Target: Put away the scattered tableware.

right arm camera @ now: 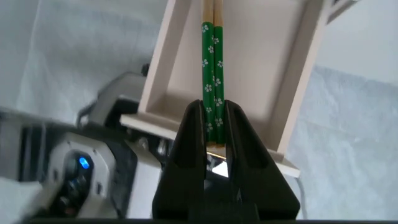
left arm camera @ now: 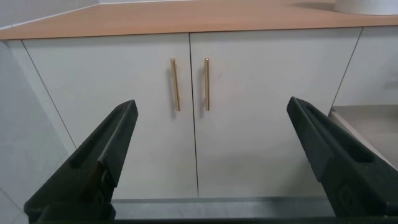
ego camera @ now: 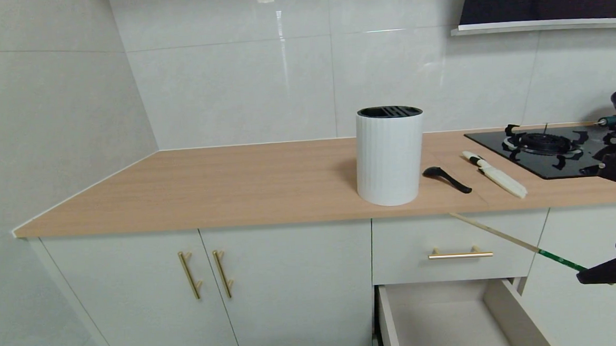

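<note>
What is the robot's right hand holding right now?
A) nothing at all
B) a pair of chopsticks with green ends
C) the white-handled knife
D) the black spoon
B: the right hand is shut on the chopsticks, gripping them at their green flowered ends, while the black spoon and the knife lie on the counter.

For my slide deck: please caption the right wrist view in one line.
Right gripper shut on a pair of green-ended chopsticks, the open drawer behind them.
</note>
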Robot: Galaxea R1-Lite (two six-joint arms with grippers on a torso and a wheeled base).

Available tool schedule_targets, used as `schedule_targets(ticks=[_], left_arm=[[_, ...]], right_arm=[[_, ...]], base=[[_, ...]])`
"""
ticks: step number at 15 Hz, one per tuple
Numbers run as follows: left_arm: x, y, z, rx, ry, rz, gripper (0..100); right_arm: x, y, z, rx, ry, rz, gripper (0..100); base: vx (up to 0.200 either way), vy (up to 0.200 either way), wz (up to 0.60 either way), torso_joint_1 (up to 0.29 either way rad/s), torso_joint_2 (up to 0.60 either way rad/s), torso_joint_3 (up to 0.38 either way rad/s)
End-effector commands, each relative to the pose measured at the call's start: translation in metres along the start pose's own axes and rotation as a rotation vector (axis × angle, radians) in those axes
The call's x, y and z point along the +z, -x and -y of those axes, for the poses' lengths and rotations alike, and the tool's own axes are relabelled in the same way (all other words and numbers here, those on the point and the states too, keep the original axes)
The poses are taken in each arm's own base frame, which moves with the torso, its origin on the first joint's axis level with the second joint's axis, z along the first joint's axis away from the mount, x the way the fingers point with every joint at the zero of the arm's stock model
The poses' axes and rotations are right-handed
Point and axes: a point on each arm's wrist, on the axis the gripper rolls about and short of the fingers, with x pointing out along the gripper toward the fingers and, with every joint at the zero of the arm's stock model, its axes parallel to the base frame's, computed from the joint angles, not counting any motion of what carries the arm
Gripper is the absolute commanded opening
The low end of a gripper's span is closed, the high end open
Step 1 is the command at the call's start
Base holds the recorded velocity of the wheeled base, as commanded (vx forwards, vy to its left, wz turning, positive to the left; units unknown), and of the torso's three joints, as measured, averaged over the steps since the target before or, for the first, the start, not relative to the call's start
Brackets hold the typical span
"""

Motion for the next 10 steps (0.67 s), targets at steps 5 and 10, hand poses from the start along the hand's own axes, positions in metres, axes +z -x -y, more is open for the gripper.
schedule_targets(ticks=[5,10], left_arm=[[0.0,0.0,0.0,0.0,0.0,0.0,100],[0.0,0.0,0.0,0.0,0.0,-0.001,100]], right_arm=[[-0.003,-0.021,0.001,-0.001,0.02,-0.035,0],[-0.005,-0.03,0.001,0.002,0.046,-0.073,0]], base=[[0.0,0.0,0.0,-0.017,0.04,0.026],[0.0,0.0,0.0,-0.158,0.41,0.248]])
